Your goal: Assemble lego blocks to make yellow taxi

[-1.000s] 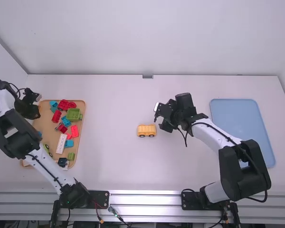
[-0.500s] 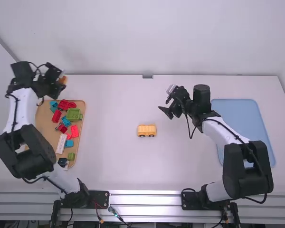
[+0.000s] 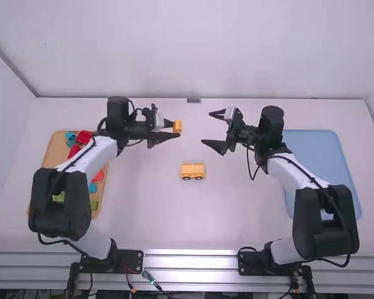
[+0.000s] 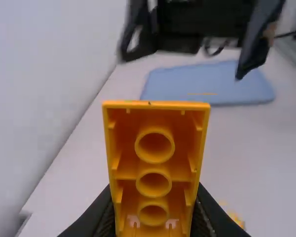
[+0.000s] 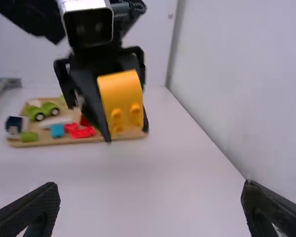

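Arms now face each other to the right of the wooden tray [image 3: 53, 149], the left one having swung inward from the tray's far edge. Right gripper [image 3: 207, 128] stands empty with fingers spread wide, while left gripper [image 3: 175, 129] pinches the hollow block. The wheeled yellow base [image 3: 192, 169] sits right of the tray, so a handover before stacking the hollow block [image 3: 177, 126] seems likely.

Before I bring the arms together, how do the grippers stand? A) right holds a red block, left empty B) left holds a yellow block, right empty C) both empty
B: the left gripper clamps the yellow block, while the right gripper stands open with nothing between.
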Controlling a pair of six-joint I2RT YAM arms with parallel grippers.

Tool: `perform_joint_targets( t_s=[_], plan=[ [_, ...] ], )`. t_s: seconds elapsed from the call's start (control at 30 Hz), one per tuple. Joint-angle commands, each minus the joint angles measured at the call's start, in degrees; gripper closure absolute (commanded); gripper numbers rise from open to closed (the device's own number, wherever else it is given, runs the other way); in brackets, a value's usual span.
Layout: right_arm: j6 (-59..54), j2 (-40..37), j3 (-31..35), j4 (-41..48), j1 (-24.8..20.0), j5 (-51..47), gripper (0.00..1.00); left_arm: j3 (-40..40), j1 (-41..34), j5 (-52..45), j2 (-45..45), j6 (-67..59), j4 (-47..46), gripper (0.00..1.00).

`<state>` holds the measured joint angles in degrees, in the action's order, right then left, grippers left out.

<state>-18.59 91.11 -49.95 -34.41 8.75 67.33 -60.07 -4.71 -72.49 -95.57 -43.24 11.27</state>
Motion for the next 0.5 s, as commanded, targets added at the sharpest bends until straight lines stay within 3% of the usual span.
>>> perform_joint_targets(
  t_s=[0.0,0.23,0.47],
  plan=[
    [4.17,-0.68,0.13,-0.68,1.68,3.39,0.05,3.02,-2.73,-6.25,0.74,12.13,6.80,0.98],
    [2.05,-0.68,0.13,-1.60,4.09,6.49,0.13,9.90,-7.74,0.55,0.74,28.70,24.92,0.98],
    [2.08,-0.68,0.11,-1.36,4.07,8.79,0.26,12.22,-8.00,-0.09,0.74,30.97,29.16,0.98]
  ],
)
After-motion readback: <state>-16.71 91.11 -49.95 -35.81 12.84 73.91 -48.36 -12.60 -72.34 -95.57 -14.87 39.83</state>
